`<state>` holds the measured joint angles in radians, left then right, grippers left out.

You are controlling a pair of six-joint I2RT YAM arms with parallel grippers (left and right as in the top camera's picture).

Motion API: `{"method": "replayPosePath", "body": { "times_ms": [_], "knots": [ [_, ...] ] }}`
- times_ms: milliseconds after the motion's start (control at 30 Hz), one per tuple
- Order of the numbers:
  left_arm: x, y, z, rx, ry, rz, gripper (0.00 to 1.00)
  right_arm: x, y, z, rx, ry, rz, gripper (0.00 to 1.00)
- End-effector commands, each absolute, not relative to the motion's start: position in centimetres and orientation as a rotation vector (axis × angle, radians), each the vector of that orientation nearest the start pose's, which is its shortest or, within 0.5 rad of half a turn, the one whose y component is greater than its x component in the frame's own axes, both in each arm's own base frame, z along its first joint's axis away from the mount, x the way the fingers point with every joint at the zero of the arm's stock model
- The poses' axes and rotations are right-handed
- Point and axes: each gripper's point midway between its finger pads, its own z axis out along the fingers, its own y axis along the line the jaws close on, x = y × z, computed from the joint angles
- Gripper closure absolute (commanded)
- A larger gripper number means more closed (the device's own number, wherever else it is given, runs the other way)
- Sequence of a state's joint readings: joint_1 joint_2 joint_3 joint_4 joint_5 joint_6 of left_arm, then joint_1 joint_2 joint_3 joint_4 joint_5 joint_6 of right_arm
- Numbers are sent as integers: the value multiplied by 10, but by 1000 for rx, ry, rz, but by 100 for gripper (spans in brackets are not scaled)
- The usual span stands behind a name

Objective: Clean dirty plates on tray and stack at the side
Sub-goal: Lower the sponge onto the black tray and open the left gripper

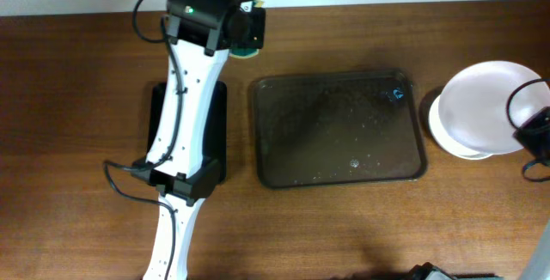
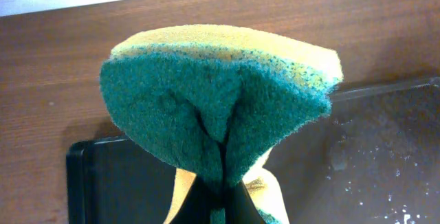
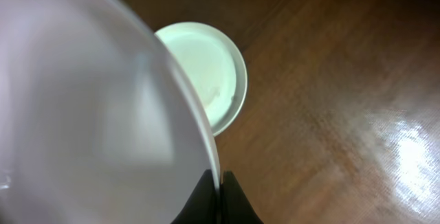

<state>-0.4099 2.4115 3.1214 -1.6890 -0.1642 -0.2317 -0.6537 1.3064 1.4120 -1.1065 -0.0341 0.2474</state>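
Observation:
The dark brown tray (image 1: 339,130) lies at the middle of the table with no plates on it, only wet specks. My left gripper (image 1: 247,39) is shut on a green and yellow sponge (image 2: 220,93), held above the table beyond the tray's far left corner (image 2: 89,162). My right gripper (image 3: 220,183) is shut on the rim of a white plate (image 3: 82,114) (image 1: 490,104) and holds it in the air at the right of the tray. Below it white plates (image 3: 210,73) sit stacked on the table (image 1: 455,143).
A smaller narrow black tray (image 1: 215,134) lies left of the brown tray, mostly under my left arm. The table's far edge meets a white wall. The right arm's cable (image 1: 524,100) hangs over the held plate.

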Motion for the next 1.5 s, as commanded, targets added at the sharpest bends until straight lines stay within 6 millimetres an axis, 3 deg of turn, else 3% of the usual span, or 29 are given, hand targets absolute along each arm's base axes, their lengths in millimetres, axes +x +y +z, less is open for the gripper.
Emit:
{"method": "replayPosePath", "body": {
  "times_ms": [0, 133, 300, 367, 433, 600, 700, 767, 867, 933, 1067, 1133, 1233, 1267, 1300, 1333, 1367, 1400, 1467],
  "knots": [
    [458, -158, 335, 109, 2432, -61, 100, 278, -218, 200, 1183, 2403, -18, 96],
    [448, -154, 355, 101, 2391, -78, 100, 293, -251, 123, 1332, 2497, 22, 96],
    [446, -154, 359, 100, 2382, -82, 100, 295, -279, 80, 1431, 2478, 30, 96],
    [446, -154, 359, 100, 2383, -82, 100, 302, -274, 69, 1410, 2506, 43, 96],
    [447, -154, 358, 100, 2384, -81, 100, 313, -263, 60, 1336, 2564, 46, 89],
    [453, -133, 359, 44, 2376, -20, 100, 333, -239, 56, 1206, 2640, 25, 66],
    [461, -110, 346, -9, 2421, 23, 100, 335, -228, 55, 1182, 2671, 40, 44],
    [464, -102, 328, -23, 2483, 57, 100, 334, -218, 57, 1173, 2701, 79, 33],
    [463, -62, 244, -172, 2757, 184, 100, 338, -195, 61, 1092, 2773, 120, 16],
    [457, -40, 199, -228, 2894, 238, 100, 341, -187, 61, 1064, 2790, 124, 14],
    [451, -37, 109, -255, 3047, 213, 100, 346, -180, 62, 1042, 2791, 149, 14],
    [442, -36, 80, -254, 3094, 229, 100, 346, -180, 64, 1040, 2789, 152, 14],
    [427, -34, 70, -251, 3157, 255, 100, 352, -181, 81, 1023, 2758, 158, 14],
    [422, -34, 72, -250, 3177, 259, 96, 355, -183, 93, 1013, 2741, 151, 13],
    [416, -33, 74, -249, 3198, 264, 62, 358, -184, 105, 993, 2728, 146, 13],
    [415, -33, 77, -249, 3200, 267, 39, 359, -182, 114, 983, 2721, 147, 13],
    [415, -33, 82, -249, 3196, 268, 23, 361, -180, 127, 949, 2723, 148, 11],
    [420, -33, 97, -251, 3165, 254, 0, 363, -177, 140, 913, 2730, 145, 9],
    [433, -35, 129, -253, 3079, 216, 0, 365, -168, 161, 836, 2748, 142, 8]
  ]
}}
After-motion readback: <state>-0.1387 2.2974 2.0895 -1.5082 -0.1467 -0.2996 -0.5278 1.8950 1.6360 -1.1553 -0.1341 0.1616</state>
